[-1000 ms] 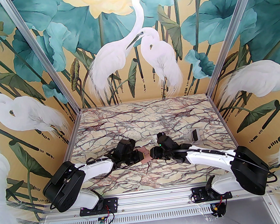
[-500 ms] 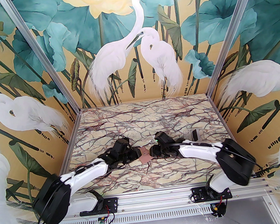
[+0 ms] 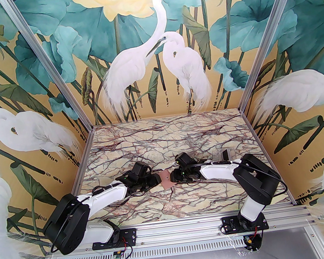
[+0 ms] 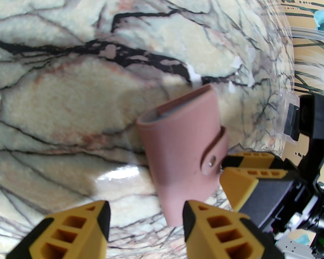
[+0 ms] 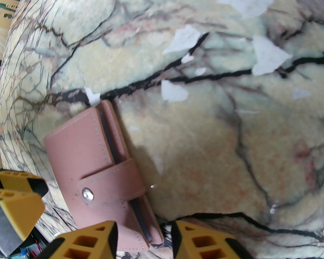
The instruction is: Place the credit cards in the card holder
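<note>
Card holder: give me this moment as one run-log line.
card holder: flat on table, tab snapped shut | left tool: open, beside holder, holding nothing | right tool: open, at holder's other side, holding nothing

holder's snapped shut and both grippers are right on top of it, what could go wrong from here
1. The card holder lies flat on the table, its end showing between the fingertips of the open left gripper. A low retreat might drag it.
2. Its corner also shows between the fingertips of the open right gripper. Closing now could pinch it and lift it.
3. The two grippers sit close together, so they might bump.
</note>
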